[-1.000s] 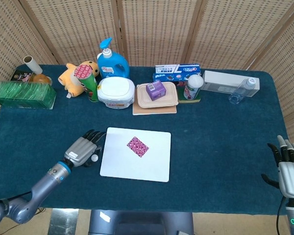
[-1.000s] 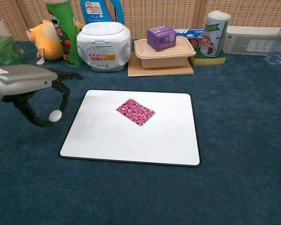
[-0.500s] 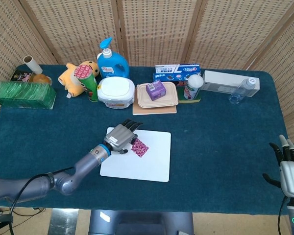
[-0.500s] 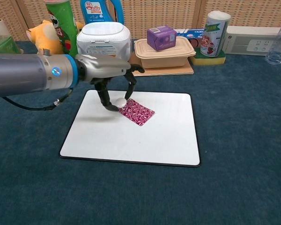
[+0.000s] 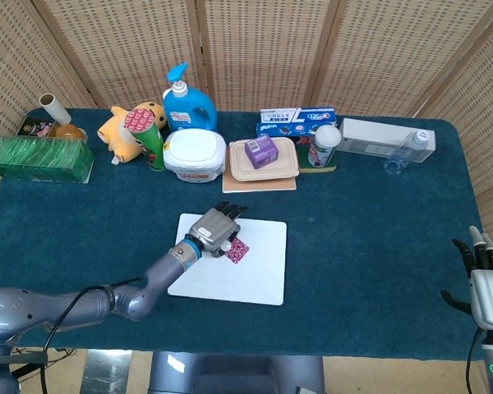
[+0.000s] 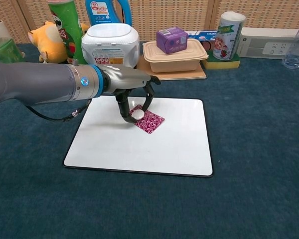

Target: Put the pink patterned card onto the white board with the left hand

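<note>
pink patterned card (image 6: 150, 121) on white board (image 6: 174, 144), under left hand (image 6: 132, 87) fingertips (image 6: 137, 114)

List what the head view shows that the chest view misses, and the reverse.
Head view only: the right hand at the table's near right edge, fingers apart and holding nothing, and the green box in full. Chest view only: close detail of the left hand's fingers curled down over the pink card. Both: the left hand, the pink card, the white board, and the back-row clutter.
</note>
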{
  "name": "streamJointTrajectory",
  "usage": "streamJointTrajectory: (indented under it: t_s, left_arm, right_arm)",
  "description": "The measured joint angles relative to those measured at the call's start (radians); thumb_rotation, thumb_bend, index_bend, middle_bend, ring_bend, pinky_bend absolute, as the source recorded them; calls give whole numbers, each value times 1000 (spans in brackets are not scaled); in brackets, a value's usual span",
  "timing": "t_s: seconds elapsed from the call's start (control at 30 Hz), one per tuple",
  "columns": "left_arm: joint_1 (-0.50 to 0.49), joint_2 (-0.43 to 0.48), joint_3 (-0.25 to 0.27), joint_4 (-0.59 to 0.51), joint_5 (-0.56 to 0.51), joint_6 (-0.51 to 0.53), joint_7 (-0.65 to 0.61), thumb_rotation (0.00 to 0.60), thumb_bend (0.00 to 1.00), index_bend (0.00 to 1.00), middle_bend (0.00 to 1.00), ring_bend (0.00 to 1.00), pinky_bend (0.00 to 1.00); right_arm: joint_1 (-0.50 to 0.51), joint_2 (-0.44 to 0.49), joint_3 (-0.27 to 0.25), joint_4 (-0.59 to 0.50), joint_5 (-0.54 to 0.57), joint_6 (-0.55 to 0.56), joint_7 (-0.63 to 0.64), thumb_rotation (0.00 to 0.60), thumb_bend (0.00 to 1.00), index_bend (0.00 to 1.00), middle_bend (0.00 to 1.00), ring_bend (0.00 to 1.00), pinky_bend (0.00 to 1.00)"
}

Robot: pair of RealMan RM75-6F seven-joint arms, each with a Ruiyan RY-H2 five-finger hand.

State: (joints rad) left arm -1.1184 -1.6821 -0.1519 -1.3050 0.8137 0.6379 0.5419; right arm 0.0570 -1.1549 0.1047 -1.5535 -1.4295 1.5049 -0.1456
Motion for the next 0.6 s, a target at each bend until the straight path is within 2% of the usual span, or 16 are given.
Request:
streamJointTrajectory:
  t_s: [0.07, 0.13, 0.2, 0.27, 0.43, 0.6]
  left_arm:
    - [-5, -6, 6, 2, -4, 11, 2, 600, 210, 481, 0, 0, 24]
    - [-10, -10, 12, 5, -12, 12, 5, 600, 206, 331, 0, 0, 24]
    - [-16, -11, 20, 7, -25, 12, 13, 600, 202, 223, 0, 0, 24]
    - [-23, -12, 26, 6, -44, 14, 22, 600, 199, 158, 0, 0, 24]
    - [-33, -8, 32, -17, -67, 33, 34, 600, 197, 62, 0, 0, 24]
    - [-14, 42, 30, -108, -10, 83, 9, 600, 182, 0, 0, 0, 25]
  right_arm:
    - [0, -1, 1, 0, 2, 0, -2, 600, 28, 156, 0, 0, 0]
    - [1, -2, 1, 0, 3, -1, -3, 600, 28, 156, 0, 0, 0]
    - [0, -1, 1, -1, 3, 1, -3, 600, 28, 156, 0, 0, 0]
    - [0, -1, 1, 0, 4, -1, -2, 600, 28, 156, 0, 0, 0]
    - [0, 0, 1, 0, 1, 2, 1, 600, 28, 156, 0, 0, 0]
    - [-2, 2, -2, -4, -8, 8, 5, 600, 28, 156, 0, 0, 0]
